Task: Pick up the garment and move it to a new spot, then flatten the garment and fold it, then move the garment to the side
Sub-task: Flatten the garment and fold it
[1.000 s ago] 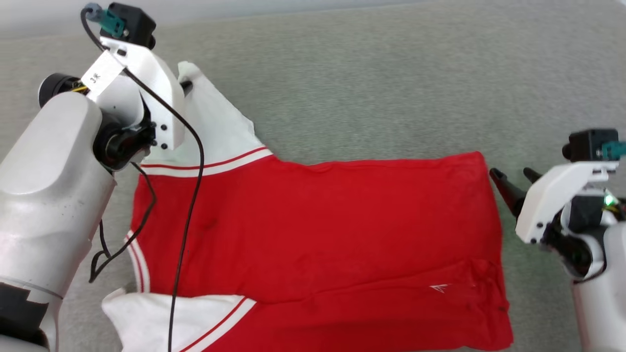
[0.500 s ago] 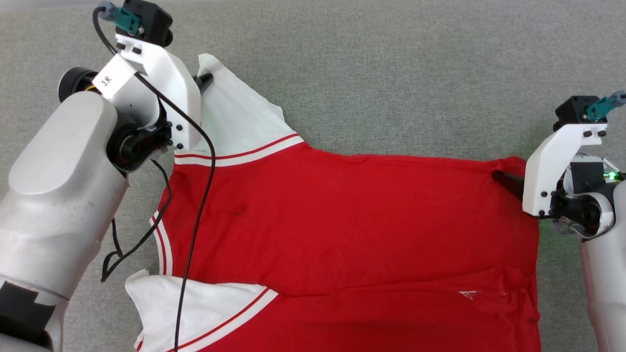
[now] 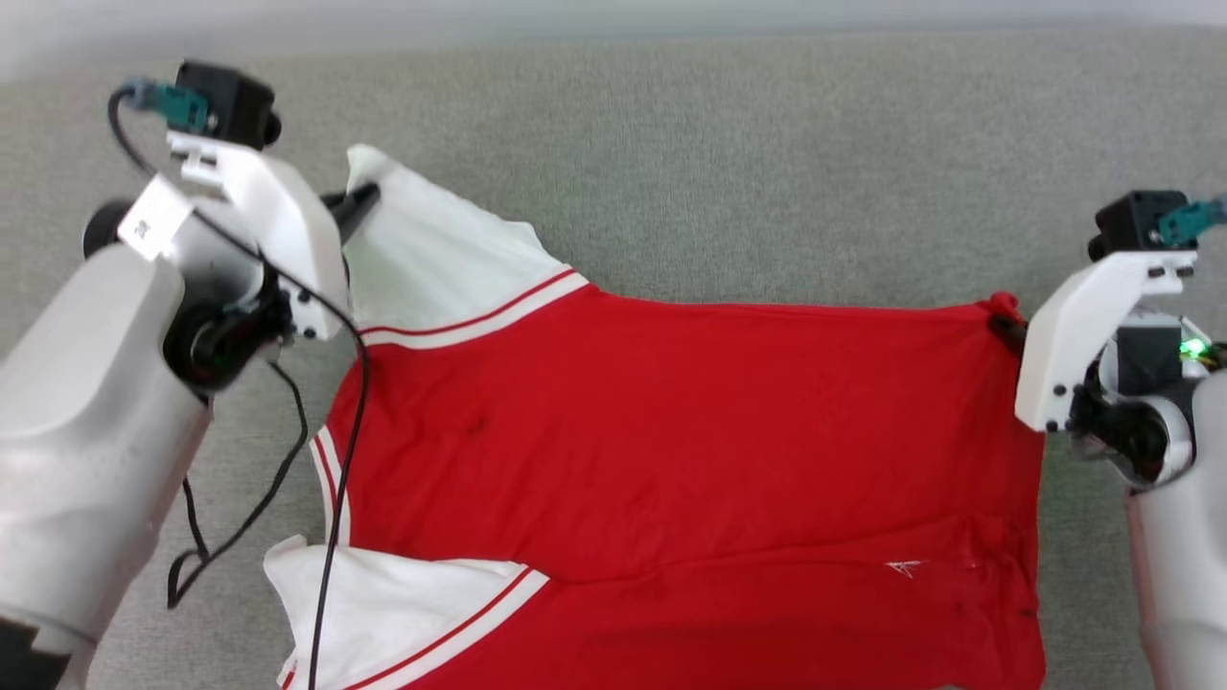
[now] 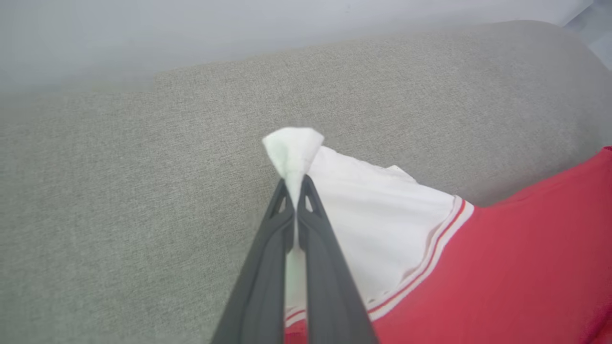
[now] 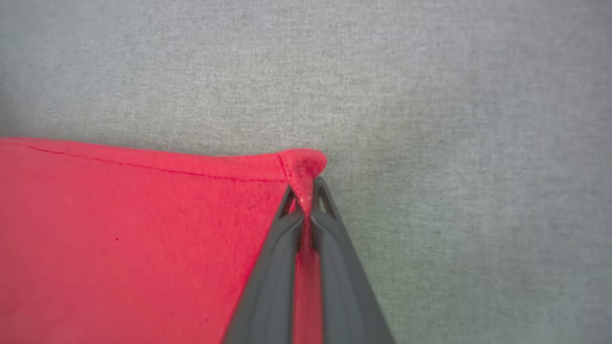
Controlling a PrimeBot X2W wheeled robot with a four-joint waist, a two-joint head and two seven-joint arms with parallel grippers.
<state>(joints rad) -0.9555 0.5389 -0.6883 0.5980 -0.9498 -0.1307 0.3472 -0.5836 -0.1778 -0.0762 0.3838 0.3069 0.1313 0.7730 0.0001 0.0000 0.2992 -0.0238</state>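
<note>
Left pincer (image 4: 297, 185) clamped on the garment (image 3: 671, 431), arm stretched far left, right pincer (image 5: 304, 187) likewise clamped, forearm at right

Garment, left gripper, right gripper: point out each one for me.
garment (image 3: 671, 431), head view, middle of the red body.
left gripper (image 4: 297, 186), left wrist view, between fingertips, pinching white sleeve tip.
right gripper (image 5: 306, 186), right wrist view, between fingertips, pinching red corner.

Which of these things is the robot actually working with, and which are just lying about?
In the job: the garment, pinched at a white sleeve tip by the left hand and at a red corner by the right hand.
Just there: grey fabric surface; black cable.
</note>
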